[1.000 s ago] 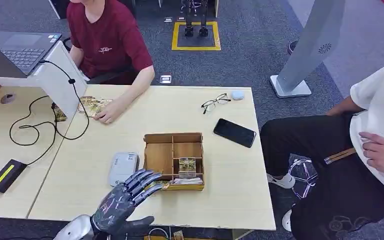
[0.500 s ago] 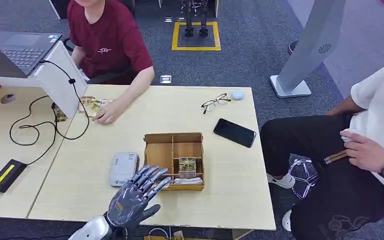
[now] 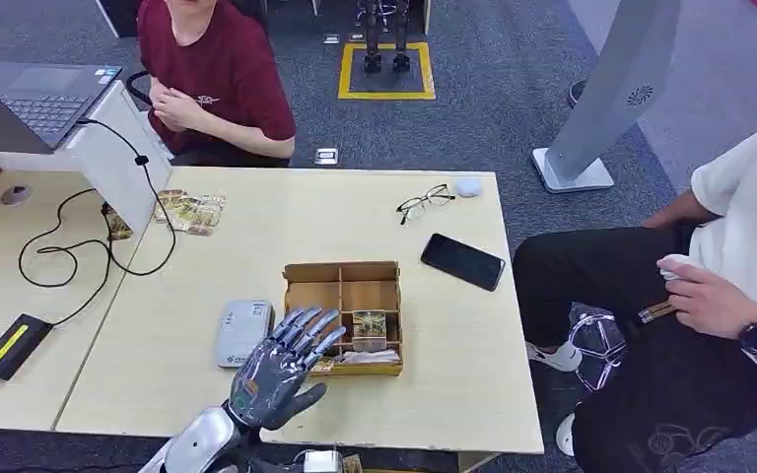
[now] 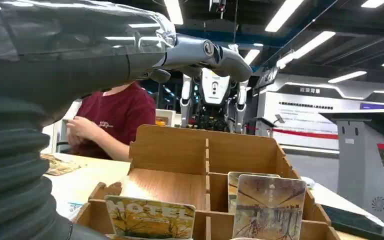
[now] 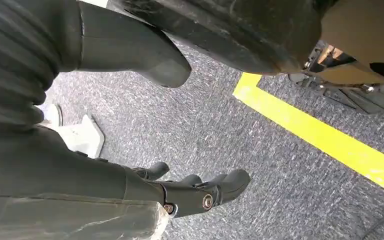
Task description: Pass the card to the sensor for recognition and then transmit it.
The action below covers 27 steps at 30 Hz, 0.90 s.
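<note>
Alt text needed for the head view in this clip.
The robot's left hand, fingers spread and holding nothing, reaches over the near edge of a wooden card box on a pale table; a grey sensor lies beside the box.

We read "HOTEL" in pale capitals across the card [image 4: 150, 217] standing in the front compartment of the wooden box [image 4: 180, 150]. The wall sign [image 4: 307, 107] behind carries lines of writing too small for us to make out, and the print on the white reader [image 3: 241, 332] is also illegible
</note>
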### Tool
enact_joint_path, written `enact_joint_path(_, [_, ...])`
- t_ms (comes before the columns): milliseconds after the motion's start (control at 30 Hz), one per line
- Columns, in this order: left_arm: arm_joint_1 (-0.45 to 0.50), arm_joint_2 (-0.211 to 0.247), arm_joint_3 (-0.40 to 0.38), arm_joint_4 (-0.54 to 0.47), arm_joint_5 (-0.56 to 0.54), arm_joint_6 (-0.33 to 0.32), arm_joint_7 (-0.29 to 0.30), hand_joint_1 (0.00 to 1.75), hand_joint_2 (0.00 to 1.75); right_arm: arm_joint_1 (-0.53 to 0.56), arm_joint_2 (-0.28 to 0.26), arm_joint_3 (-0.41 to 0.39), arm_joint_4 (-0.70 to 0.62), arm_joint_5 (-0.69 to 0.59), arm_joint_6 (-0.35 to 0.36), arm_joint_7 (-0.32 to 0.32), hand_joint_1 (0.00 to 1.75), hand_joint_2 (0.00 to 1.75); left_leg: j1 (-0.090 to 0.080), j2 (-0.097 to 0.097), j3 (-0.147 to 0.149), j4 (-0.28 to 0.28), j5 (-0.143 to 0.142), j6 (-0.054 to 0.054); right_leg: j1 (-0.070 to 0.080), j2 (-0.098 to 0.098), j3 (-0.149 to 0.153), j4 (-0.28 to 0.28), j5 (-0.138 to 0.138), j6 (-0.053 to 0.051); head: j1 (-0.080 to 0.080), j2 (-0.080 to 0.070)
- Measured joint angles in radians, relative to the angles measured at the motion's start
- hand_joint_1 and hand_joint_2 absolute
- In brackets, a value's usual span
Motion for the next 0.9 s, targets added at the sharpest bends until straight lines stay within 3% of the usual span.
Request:
enact_joint_path(767, [-0.027, -0.043, 0.0, 0.082, 0.033, -0.002, 0.014, 0.0, 1.75, -0.004, 0.0, -0.005, -0.001, 0.006, 0.004, 0.004, 0.0, 1.75, 0.0, 0.0, 0.0, 0.0, 0.0, 0.0, 0.0, 0.0, 0.0, 0.0, 0.0, 0.0, 0.0, 0.0])
enact_joint_path(800, [-0.029, -0.047, 0.0, 0.087, 0.038, -0.002, 0.012, 1.75, 1.75, -0.004, 0.0, -0.006, -0.001, 0.01, 0.004, 0.004, 0.0, 1.75, 0.0, 0.0, 0.0, 0.0, 0.0, 0.0, 0.0, 0.0, 0.0, 0.0, 0.0, 0.0, 0.0, 0.0])
enact_joint_path(900, [-0.032, -0.052, 0.0, 0.098, 0.055, -0.004, 0.01, 1.75, 1.75, -0.004, 0.0, -0.006, -0.001, 0.012, 0.003, 0.004, 0.0, 1.75, 0.0, 0.0, 0.0, 0.0, 0.0, 0.0, 0.0, 0.0, 0.0, 0.0, 0.0, 0.0, 0.0, 0.0])
